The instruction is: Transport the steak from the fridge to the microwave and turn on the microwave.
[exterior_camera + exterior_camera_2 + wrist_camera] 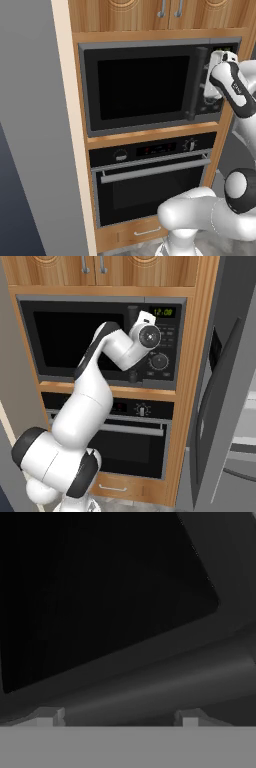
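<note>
The microwave (140, 85) (70, 336) sits built into the wooden cabinet with its dark glass door shut and its green clock lit. My gripper (206, 75) (118, 717) is at the door's vertical bar handle (196, 100) (165, 682), at its upper part. In the hand view the fingertips (47, 717) stand apart with the handle bar running across just ahead of them and the dark glass beyond. Nothing is gripped. The fridge (220, 406) stands to the right with its grey door swung open. The steak is out of view.
A black oven (150, 180) (140, 441) with a horizontal silver handle is below the microwave, and a wooden drawer (145, 232) is under it. Wooden cupboards (165, 12) are above. A tall grey panel (35, 125) borders the cabinet on the left.
</note>
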